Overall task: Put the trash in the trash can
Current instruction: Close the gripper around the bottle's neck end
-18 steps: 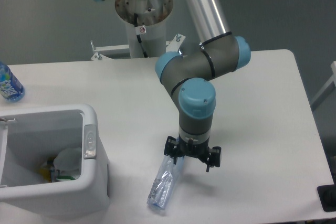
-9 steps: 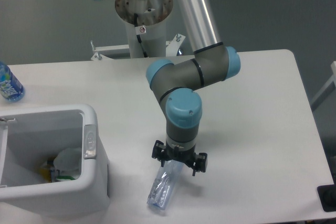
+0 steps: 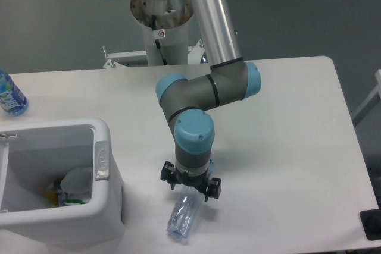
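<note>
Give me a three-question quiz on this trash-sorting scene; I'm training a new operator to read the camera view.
1. True or false: the crushed bottle already lies inside the trash can.
2. Which item stands at the table's far left edge? A) a mug B) the blue-labelled water bottle C) a box
3. Fill in: the pincer hangs directly over the upper end of the ______.

Key
1. False: it lies on the table, to the right of the can.
2. B.
3. Crushed bottle. The pincer does not grip it.
</note>
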`<state>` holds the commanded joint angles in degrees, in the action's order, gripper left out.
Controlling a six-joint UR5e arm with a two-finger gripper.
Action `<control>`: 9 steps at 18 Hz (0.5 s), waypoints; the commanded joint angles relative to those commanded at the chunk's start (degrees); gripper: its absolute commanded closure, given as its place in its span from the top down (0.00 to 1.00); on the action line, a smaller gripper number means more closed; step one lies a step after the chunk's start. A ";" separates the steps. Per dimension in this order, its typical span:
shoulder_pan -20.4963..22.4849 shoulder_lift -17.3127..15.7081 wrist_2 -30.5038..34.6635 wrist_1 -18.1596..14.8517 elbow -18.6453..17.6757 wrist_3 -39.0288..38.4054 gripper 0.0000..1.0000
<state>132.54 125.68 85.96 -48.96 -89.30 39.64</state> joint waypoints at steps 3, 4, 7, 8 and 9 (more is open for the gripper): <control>0.00 0.53 0.26 0.09 0.26 0.26 1.00; 0.00 0.53 0.35 0.09 0.18 0.26 1.00; 0.00 0.53 0.35 0.17 0.26 0.26 0.80; 0.00 0.53 0.44 0.26 0.26 0.26 0.76; 0.00 0.53 0.44 0.26 0.26 0.26 0.69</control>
<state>132.54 126.21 86.40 -48.69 -89.03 39.90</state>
